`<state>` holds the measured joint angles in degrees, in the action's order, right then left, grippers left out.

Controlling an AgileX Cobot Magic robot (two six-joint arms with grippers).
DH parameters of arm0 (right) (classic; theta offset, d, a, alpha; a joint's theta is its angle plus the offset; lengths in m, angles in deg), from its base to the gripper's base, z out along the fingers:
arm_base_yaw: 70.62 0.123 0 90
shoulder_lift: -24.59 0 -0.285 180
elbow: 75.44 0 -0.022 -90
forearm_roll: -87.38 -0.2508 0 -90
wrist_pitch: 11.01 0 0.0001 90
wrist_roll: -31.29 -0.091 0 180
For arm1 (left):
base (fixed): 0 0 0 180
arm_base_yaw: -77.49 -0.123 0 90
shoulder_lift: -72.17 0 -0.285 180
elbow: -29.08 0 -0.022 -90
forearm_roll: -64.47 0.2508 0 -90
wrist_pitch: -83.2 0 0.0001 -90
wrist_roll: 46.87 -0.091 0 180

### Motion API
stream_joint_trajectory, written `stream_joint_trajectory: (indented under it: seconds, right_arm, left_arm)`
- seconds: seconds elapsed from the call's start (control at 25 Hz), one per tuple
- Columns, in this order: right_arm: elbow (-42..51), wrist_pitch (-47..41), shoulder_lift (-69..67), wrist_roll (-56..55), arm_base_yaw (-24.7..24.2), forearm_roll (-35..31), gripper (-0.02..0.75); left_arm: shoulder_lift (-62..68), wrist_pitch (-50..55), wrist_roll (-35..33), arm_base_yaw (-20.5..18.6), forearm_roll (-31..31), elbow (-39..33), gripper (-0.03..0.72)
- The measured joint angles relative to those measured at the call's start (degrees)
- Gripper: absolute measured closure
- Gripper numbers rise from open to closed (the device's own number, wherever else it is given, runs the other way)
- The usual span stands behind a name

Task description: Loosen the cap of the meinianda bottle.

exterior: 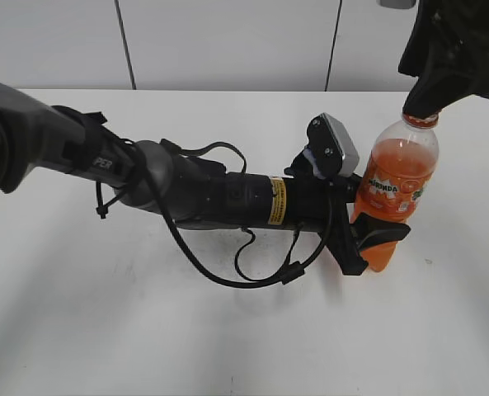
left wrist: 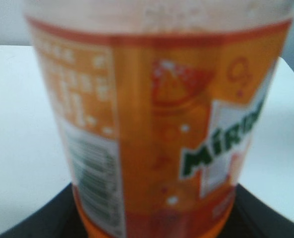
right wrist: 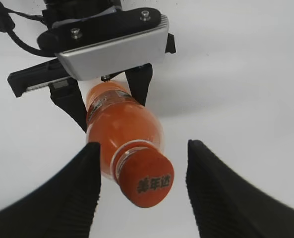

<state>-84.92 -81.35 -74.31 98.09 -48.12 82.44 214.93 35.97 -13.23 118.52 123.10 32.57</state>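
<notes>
Now left tool grasps meinianda bottle; right tool released, apparently straddling cap.

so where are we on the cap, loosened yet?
Done: the left tool is clamped on the lower body of the meinianda bottle, which stands upright on the table. In hand: the right tool is over the cap, fingers open either side, gaps showing, not gripping. Left: close and twist. The cap sits on the neck; whether it's loosened can't be told.
</notes>
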Motion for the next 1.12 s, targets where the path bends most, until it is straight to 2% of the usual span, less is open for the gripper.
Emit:
stream_joint_trajectory:
  seconds: [0.16,0.4,0.52,0.72,0.88,1.12]
  right_arm:
    - [-0.8,0.0,0.5,-8.5,0.0,0.3,0.318]
    - [-2.7,1.0,1.0,-49.7,0.0,4.9,0.318]
    - [-2.7,0.7,1.0,-63.5,0.0,5.3,0.318]
    - [-2.4,0.6,1.0,-69.8,0.0,4.9,0.287]
    - [0.2,0.6,1.1,-70.5,0.0,4.9,0.246]
    - [3.2,0.5,1.1,-72.0,0.0,4.9,0.237]
  left_arm:
    - [0.0,0.0,0.0,0.0,0.0,0.0,0.29]
    - [0.0,0.0,0.0,0.0,0.0,0.0,0.29]
    - [0.0,0.0,0.0,0.0,0.0,0.0,0.29]
    - [0.0,0.0,0.0,0.0,0.0,0.0,0.29]
    - [0.0,0.0,0.0,0.0,0.0,0.0,0.29]
    - [0.0,0.0,0.0,0.0,0.0,0.0,0.29]
